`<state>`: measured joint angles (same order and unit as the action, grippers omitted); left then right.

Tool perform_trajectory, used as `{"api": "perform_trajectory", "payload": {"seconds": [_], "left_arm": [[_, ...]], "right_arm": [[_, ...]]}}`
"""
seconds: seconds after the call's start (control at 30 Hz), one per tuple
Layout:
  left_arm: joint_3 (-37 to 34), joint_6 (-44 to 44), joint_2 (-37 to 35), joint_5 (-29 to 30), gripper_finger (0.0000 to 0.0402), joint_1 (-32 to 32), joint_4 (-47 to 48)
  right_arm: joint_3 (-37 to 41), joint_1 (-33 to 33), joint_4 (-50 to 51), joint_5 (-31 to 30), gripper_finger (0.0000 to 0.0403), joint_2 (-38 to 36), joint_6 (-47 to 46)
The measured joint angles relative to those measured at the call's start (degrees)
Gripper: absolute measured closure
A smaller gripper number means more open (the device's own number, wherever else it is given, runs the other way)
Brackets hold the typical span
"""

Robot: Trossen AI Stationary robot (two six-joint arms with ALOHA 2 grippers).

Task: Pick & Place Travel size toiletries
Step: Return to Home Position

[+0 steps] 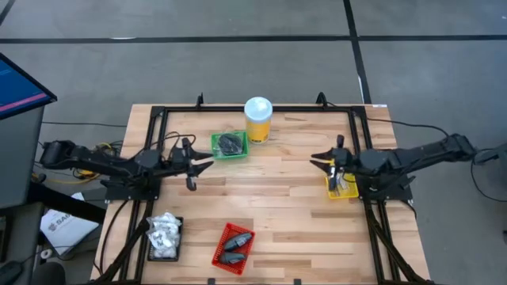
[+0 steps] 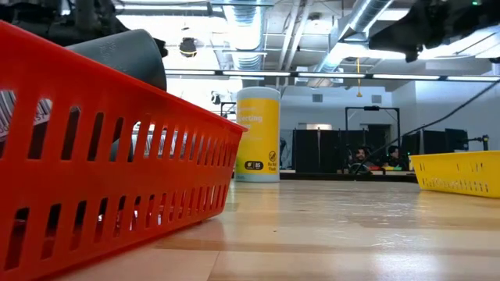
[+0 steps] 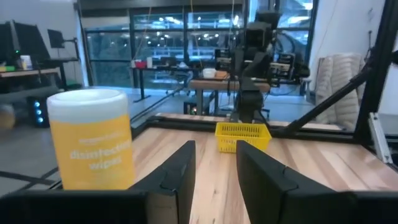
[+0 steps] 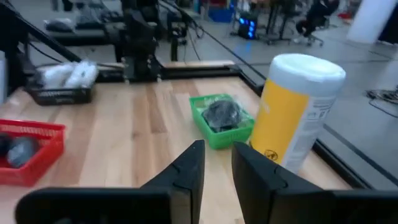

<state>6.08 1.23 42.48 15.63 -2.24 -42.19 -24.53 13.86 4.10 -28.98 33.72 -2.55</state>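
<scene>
From above, the left tool (image 1: 203, 163) and the right tool (image 1: 320, 158) hover over the bench (image 1: 277, 207), facing each other. White sachets (image 1: 164, 231) fill the black tray (image 1: 162, 257) at the near left, and grey bottles (image 1: 240, 237) lie in the red tray (image 1: 219, 257). In the low view that red tray blocks the left half; the yellow jar (image 2: 258, 134) stands beyond. Each wrist view shows its own fingers slightly parted, holding nothing. The right one also shows a dark item (image 4: 221, 114) in the green tray (image 4: 224, 138).
</scene>
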Motion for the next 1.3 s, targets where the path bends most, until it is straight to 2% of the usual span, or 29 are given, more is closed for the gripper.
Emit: {"api": "perform_trajectory", "payload": {"seconds": [0.3, 0.4, 0.6, 0.83, 1.1, 1.3], "left_arm": [[-3.86, 0.97, -10.96, -1.61, 0.0296, 0.02, 7.72], [-4.10, 1.10, -14.14, 0.41, 0.0295, 0.06, 12.92], [-4.10, -2.00, -20.61, -0.39, 0.0295, -1.20, 24.22], [-4.10, -3.24, -28.82, -0.38, 0.0294, -1.66, 31.22], [-4.06, -2.14, -42.55, -0.58, 0.0294, -1.66, 40.86], [-3.29, -1.89, -40.34, -0.54, 0.0294, -1.57, 41.40]], "right_arm": [[8.47, 0.01, 1.68, 0.44, 0.0331, -18.82, 1.08], [10.72, 0.01, 2.50, 0.44, 0.0331, -24.49, 1.04], [12.35, 0.49, 10.64, 0.43, 0.0331, -33.53, -1.32], [12.82, 0.27, 11.98, 0.05, 0.0331, -33.11, -1.76], [12.83, 0.36, 12.12, -0.02, 0.0331, -33.54, -1.53], [12.88, 0.27, 13.63, 0.01, 0.0331, -32.79, -5.41]]}}
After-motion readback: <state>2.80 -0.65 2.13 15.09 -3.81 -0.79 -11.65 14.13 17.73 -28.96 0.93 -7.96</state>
